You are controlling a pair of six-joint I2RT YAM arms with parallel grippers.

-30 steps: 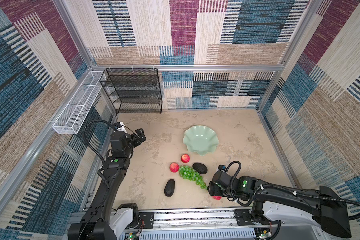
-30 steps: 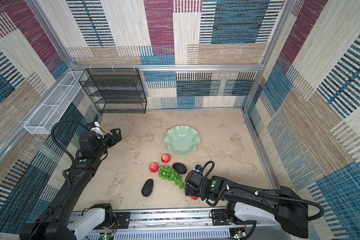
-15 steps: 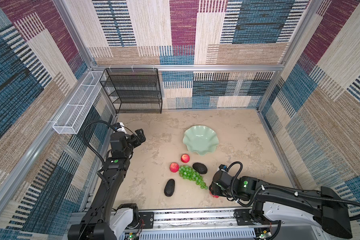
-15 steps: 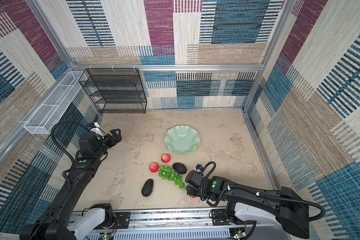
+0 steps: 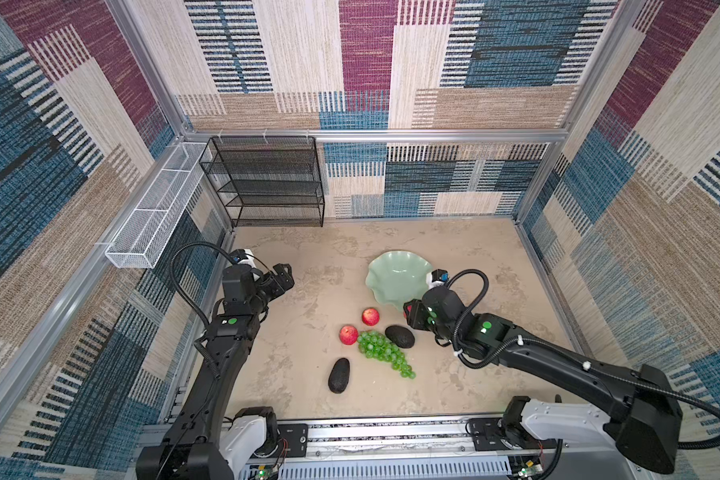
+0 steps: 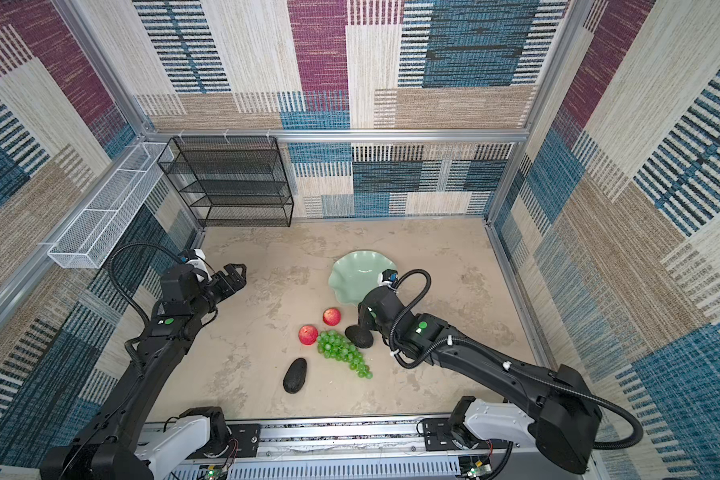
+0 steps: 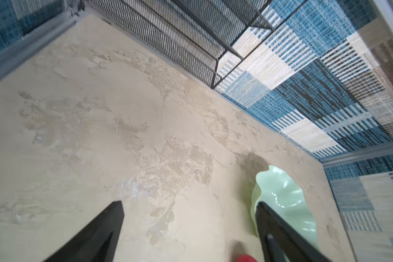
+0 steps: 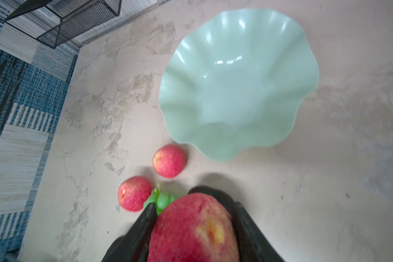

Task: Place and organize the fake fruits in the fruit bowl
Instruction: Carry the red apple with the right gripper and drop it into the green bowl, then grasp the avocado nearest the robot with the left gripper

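Observation:
The pale green fruit bowl [image 5: 395, 274] [image 6: 358, 274] sits right of the table's middle. In front of it lie two red apples [image 5: 370, 316] [image 5: 348, 335], a bunch of green grapes [image 5: 381, 352] and two dark avocados [image 5: 400, 336] [image 5: 339, 375]. My right gripper [image 5: 410, 312] [image 8: 194, 205] hovers at the bowl's near rim, shut on a third apple [image 8: 191, 231]; the bowl [image 8: 236, 86] is empty ahead of it. My left gripper [image 5: 282, 277] [image 7: 188, 204] hangs open and empty above bare table to the left, away from the fruit. The bowl's rim [image 7: 281, 192] shows beside its finger.
A black mesh shelf rack [image 5: 267, 183] stands at the back left against the wall. A white wire basket [image 5: 154, 216] hangs on the left wall. Patterned walls enclose the table on three sides, with a metal rail [image 5: 371, 432] along the front.
My right gripper closed on the apple near the front of the table, lifted it and carried it back toward the bowl's near rim. The left arm barely moved.

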